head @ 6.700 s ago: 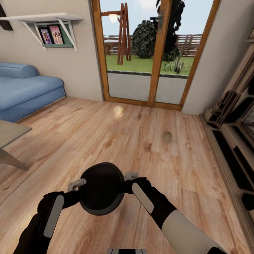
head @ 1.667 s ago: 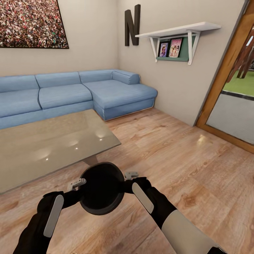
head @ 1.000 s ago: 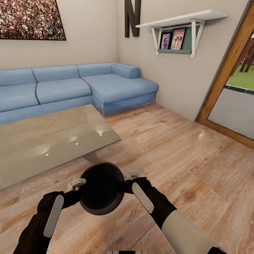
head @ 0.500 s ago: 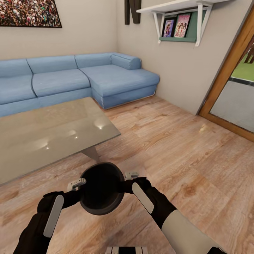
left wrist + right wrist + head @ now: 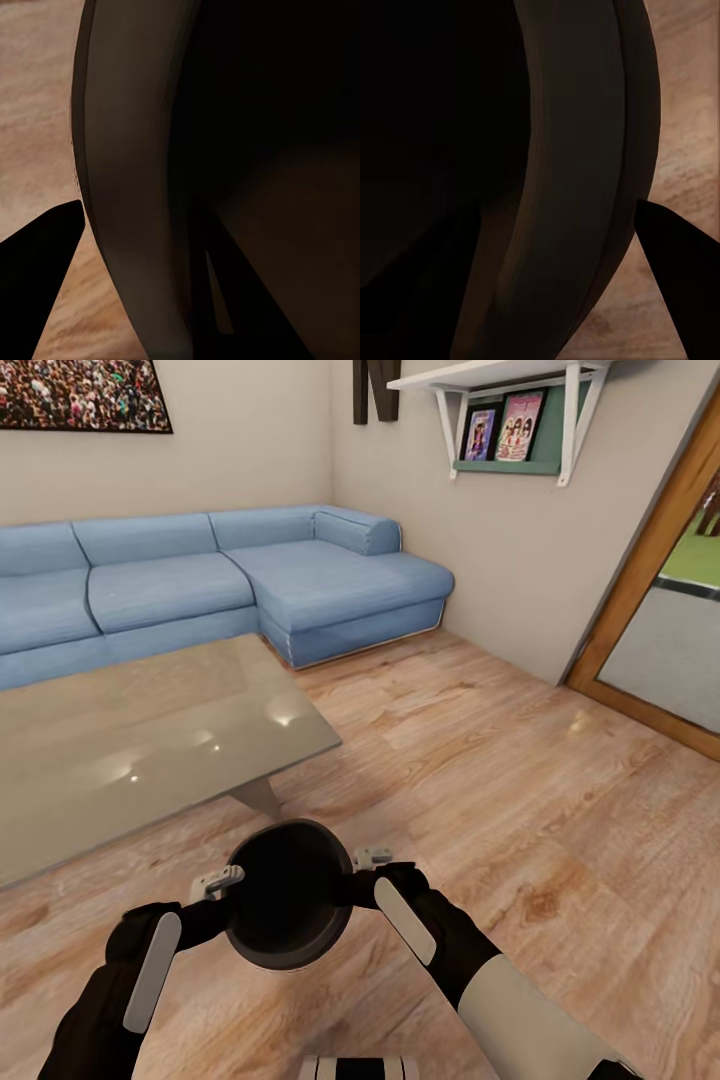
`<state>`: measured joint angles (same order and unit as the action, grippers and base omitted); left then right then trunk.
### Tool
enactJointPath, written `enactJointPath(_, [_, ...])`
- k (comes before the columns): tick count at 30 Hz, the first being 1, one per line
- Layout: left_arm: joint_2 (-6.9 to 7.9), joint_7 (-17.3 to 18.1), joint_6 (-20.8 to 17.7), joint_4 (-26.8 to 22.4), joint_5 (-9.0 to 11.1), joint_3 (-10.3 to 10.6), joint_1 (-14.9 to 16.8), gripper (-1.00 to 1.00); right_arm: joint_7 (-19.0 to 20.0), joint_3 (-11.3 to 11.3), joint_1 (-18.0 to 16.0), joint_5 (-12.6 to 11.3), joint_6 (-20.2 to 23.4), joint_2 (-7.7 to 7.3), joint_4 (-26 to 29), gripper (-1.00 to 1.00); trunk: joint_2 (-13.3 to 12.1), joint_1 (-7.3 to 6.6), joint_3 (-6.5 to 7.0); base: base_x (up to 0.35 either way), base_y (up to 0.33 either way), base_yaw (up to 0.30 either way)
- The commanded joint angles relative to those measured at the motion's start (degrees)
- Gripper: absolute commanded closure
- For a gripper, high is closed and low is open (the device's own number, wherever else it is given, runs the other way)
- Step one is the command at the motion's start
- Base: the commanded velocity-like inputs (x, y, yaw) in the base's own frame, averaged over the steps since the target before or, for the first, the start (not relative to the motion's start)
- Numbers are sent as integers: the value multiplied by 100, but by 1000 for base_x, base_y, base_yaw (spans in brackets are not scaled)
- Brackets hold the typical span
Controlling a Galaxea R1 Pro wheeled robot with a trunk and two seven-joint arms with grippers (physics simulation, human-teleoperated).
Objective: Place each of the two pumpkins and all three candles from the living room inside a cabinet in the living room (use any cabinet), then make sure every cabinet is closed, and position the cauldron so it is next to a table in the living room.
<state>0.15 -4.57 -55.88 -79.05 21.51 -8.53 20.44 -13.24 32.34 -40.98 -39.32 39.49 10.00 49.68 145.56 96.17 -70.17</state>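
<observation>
The cauldron (image 5: 288,908), a round black pot with a dark hollow, hangs above the wood floor in front of my trunk. My left gripper (image 5: 222,882) is shut on its left rim and my right gripper (image 5: 365,860) is shut on its right rim. In the left wrist view the cauldron's wall (image 5: 142,187) runs between the fingers, one inside and one outside. The right wrist view has the same grip on the rim (image 5: 577,187). A glass-topped low table (image 5: 120,750) stands just beyond the cauldron to the left, its corner close by. Pumpkins, candles and cabinet are out of view.
A blue corner sofa (image 5: 200,590) lines the far walls behind the table. A white wall shelf (image 5: 490,375) holds pictures. A wood-framed glass door (image 5: 650,610) is at the right. Bare wood floor (image 5: 500,780) spreads to the right of the table.
The camera swung from the glass door to the sofa and table, then drew slightly closer and tilted down. Both grippers keep hold of the cauldron in the same pose.
</observation>
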Motion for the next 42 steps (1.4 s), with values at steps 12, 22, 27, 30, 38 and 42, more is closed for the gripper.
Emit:
enactJointPath(12, [46,-60,-22,-110,125,-87,4,100,-56,27,-7,-172,6,0,-2,100,2,1,-4,129,0,0])
enactJointPath(22, [47,-58,-25,-110,125,-87,4,100,-56,27,-7,-172,6,0,-2,100,2,1,-4,21,0,0])
enactJointPath(27, [47,-56,-22,-110,125,-87,4,100,-56,27,-7,-172,6,0,-2,100,8,11,-93,0,0,0])
enactJointPath(30, [47,-57,-22,-110,125,-87,4,100,-56,27,-7,-172,6,0,-2,100,12,19,-159,0,0,0])
enactJointPath(38, [47,-53,-22,-121,125,-87,4,100,-56,27,-7,-172,6,0,-2,100,13,22,-182,0,0,0])
enactJointPath(42, [47,-54,-30,-179,125,-87,4,100,-56,30,-7,-172,6,0,-2,100,13,22,-182,0,0,0])
